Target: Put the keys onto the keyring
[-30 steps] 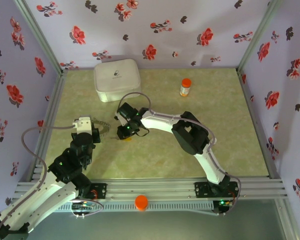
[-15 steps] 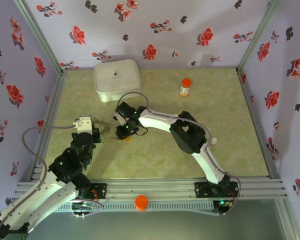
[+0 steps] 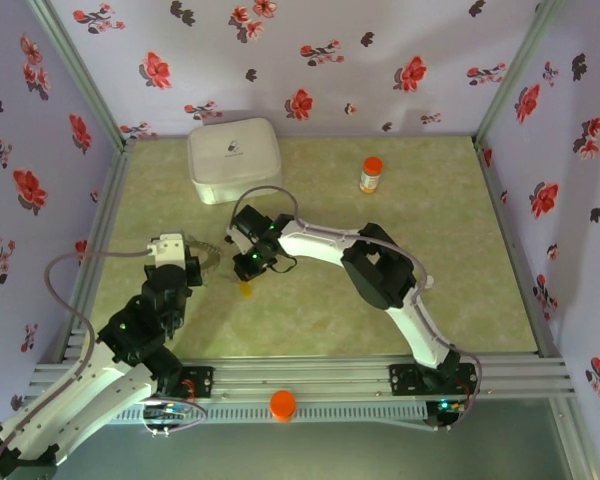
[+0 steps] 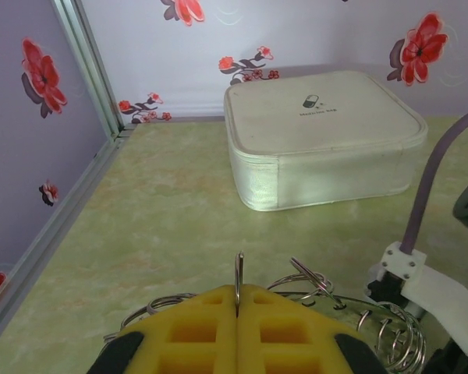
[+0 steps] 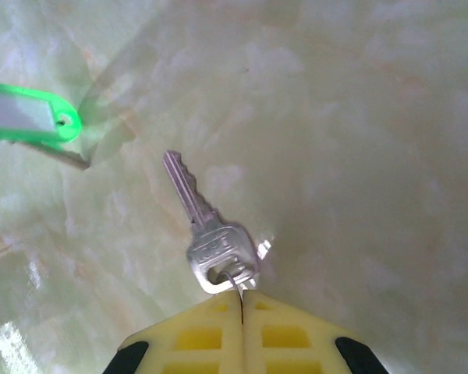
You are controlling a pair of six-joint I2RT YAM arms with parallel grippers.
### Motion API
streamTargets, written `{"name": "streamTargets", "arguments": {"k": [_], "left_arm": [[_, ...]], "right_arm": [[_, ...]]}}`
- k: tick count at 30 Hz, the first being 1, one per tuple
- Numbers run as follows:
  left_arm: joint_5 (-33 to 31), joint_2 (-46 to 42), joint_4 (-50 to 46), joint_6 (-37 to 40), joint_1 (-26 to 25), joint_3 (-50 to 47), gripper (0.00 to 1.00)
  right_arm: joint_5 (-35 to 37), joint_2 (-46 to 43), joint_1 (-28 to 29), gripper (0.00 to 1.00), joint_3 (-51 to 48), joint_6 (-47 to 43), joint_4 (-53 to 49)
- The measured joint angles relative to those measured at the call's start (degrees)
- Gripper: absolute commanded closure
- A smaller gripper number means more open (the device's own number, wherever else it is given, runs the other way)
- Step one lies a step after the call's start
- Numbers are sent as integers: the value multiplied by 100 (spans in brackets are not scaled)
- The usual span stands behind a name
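My left gripper is shut on the keyring, a thin metal ring standing on edge between the yellow pads. Smaller wire loops hang off it to both sides. In the top view the left gripper holds the keyring at the left-middle of the table. Beside it, my right gripper points down at the table. My right gripper is shut on the small wire ring through the head of a silver key, whose blade points away over the table. A green key tag lies at the far left.
A white zipped pouch sits at the back left. An orange-capped bottle stands at the back centre-right. Flowered walls with metal frame rails close in the table on three sides. The right arm's white link is close on the left gripper's right.
My right gripper has closed its fingers on the silver key's small ring and shifted slightly. The left arm has not moved and still holds the keyring.
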Motion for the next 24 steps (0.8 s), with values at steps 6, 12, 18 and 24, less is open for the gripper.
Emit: {"name": "streamTargets", "arguments": {"k": [6, 12, 18, 24], "left_arm": [[302, 232, 214, 42, 0, 0, 100], [883, 457, 748, 188, 0, -2, 100], [1410, 887, 1182, 264, 0, -2, 100], [1665, 1143, 1438, 260, 0, -2, 100]], "right_arm": [[573, -1152, 0, 100, -1051, -35, 111], [1456, -2507, 0, 100, -2540, 105, 118], [2398, -3552, 0, 100, -3880, 905, 125], [3355, -4214, 39, 100, -4734, 2175, 269]]}}
